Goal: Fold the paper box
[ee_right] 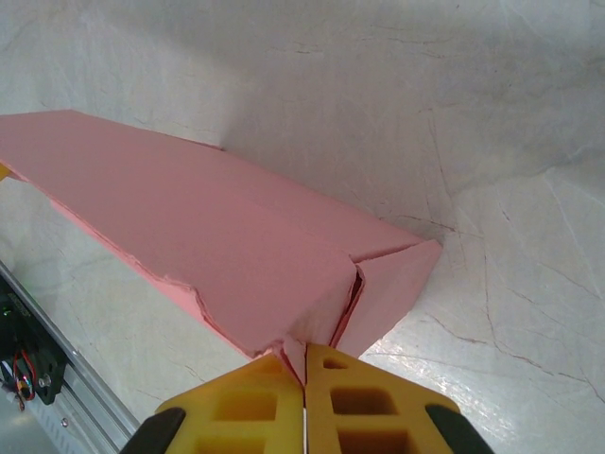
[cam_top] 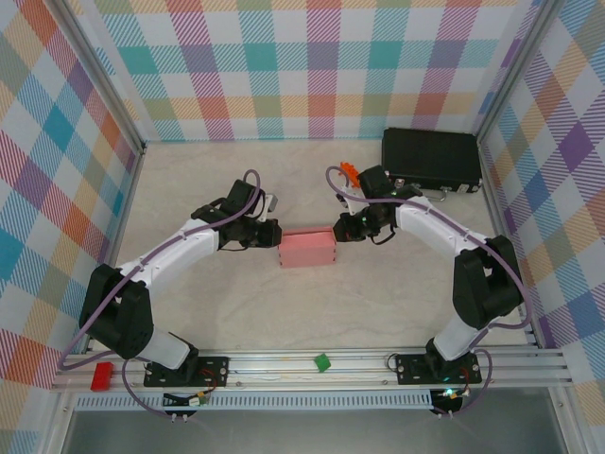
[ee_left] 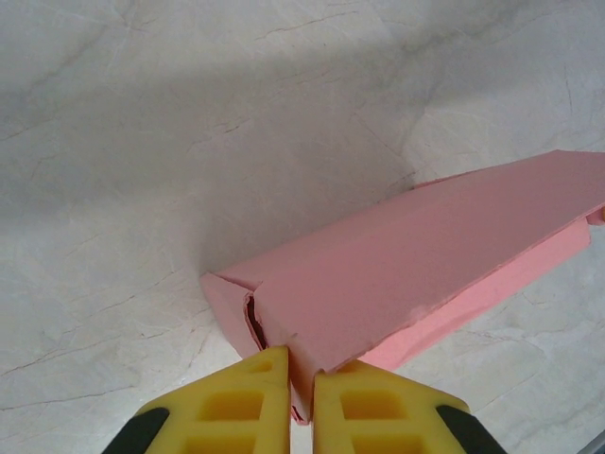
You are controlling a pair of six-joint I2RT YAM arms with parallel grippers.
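Note:
The paper box [cam_top: 308, 248] is small and pink, folded up with raised walls and a lid, mid-table between the two arms. My left gripper [cam_top: 274, 235] is shut on the box's left end; in the left wrist view its yellow fingers [ee_left: 241, 409] pinch a pink corner flap of the paper box [ee_left: 416, 260]. My right gripper [cam_top: 338, 230] is shut on the box's right end; the right wrist view has its yellow fingertips [ee_right: 364, 397] nearly touching, with a thin edge of the paper box [ee_right: 208, 227] caught between them. End flaps at both ends stand slightly ajar.
A black hard case [cam_top: 432, 157] lies at the back right, with small orange bits [cam_top: 348, 172] beside it. A green block [cam_top: 322, 361] and a red block [cam_top: 100, 375] rest on the front rail. Checked walls close three sides.

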